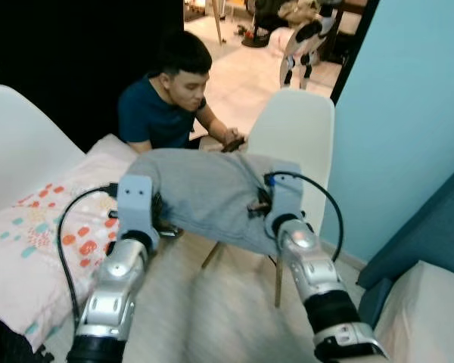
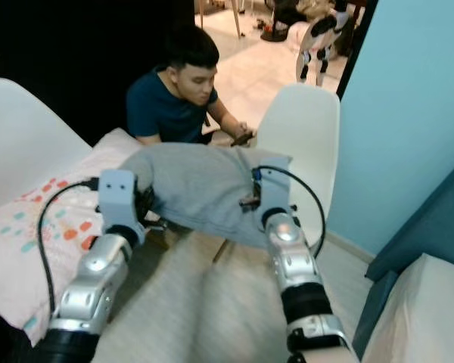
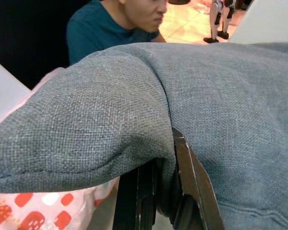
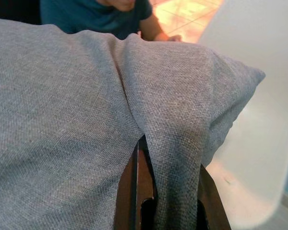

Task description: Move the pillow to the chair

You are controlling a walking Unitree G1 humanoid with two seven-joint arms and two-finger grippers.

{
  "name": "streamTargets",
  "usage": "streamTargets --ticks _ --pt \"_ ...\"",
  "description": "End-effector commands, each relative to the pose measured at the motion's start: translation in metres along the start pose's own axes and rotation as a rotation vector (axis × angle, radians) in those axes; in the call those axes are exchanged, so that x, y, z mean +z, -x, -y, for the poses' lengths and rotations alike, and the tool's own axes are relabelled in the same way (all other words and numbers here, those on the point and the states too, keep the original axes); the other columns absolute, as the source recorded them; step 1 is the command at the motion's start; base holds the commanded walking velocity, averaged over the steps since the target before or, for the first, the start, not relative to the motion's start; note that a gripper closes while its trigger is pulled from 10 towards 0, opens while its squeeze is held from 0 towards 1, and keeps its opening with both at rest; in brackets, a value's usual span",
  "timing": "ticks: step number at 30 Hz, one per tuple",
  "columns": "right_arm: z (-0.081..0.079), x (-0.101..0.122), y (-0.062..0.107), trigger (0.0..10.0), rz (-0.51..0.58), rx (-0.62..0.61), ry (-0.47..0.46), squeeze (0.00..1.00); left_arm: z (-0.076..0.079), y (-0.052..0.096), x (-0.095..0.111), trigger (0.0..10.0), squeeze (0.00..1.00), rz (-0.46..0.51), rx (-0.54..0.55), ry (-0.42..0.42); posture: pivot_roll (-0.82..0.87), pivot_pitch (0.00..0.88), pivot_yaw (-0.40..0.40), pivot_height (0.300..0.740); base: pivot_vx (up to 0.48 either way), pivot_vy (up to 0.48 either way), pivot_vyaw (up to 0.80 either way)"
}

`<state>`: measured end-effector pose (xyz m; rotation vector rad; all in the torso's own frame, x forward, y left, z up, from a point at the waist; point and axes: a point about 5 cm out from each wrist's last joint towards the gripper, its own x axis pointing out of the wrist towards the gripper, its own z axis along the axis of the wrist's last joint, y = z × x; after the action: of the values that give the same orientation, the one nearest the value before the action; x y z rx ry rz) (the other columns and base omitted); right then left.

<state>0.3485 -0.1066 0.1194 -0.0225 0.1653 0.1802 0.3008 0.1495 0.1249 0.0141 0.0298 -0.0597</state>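
grey pillow [image 1: 204, 193] held aloft between both arms, in front of the white chair [image 1: 299, 132]. left gripper [image 1: 155, 215] and right gripper [image 1: 261, 206] each pinch a bunched fold at opposite ends. soft, light and sagging; the edge grips look adequate.

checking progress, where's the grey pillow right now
The grey pillow hangs in the air between the left gripper and right gripper, both pinching its fabric, just in front of the white chair.
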Motion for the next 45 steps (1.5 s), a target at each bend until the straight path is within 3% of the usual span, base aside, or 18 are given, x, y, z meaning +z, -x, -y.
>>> streamTargets --ticks 1,8,20,26,31,45 --pt "0.000 0.006 0.000 10.0 0.035 0.010 -0.001 0.00 0.011 -0.001 0.007 10.0 0.00 0.033 -0.053 -0.003 0.00 0.046 -0.023 0.740 0.371 0.000 -0.80" --pt "0.001 0.003 0.002 10.0 0.026 -0.003 -0.016 0.00 0.013 -0.002 0.008 10.0 0.00 0.034 -0.059 -0.003 0.00 0.048 -0.022 0.740 0.372 0.000 -0.76" --pt "0.001 0.001 0.003 10.0 0.017 -0.005 -0.005 0.00 0.014 -0.003 0.009 10.0 0.00 0.034 -0.068 0.000 0.00 0.062 -0.023 0.740 0.379 0.000 0.00" --pt "0.001 0.002 0.000 10.0 0.031 -0.030 -0.043 0.00 0.018 -0.009 0.014 10.0 0.00 0.034 -0.113 -0.021 0.04 0.066 0.043 0.740 0.382 0.000 0.00" --pt "-0.001 0.002 0.000 10.0 0.026 -0.051 -0.061 0.00 0.015 -0.013 0.017 10.0 0.00 0.036 -0.128 -0.035 0.04 0.067 0.044 0.740 0.382 0.000 0.00" --pt "0.010 0.002 0.003 10.0 0.021 -0.090 -0.044 0.00 0.018 -0.013 0.012 10.0 0.00 0.026 -0.121 -0.022 0.02 0.067 0.043 0.740 0.383 0.000 -0.59"
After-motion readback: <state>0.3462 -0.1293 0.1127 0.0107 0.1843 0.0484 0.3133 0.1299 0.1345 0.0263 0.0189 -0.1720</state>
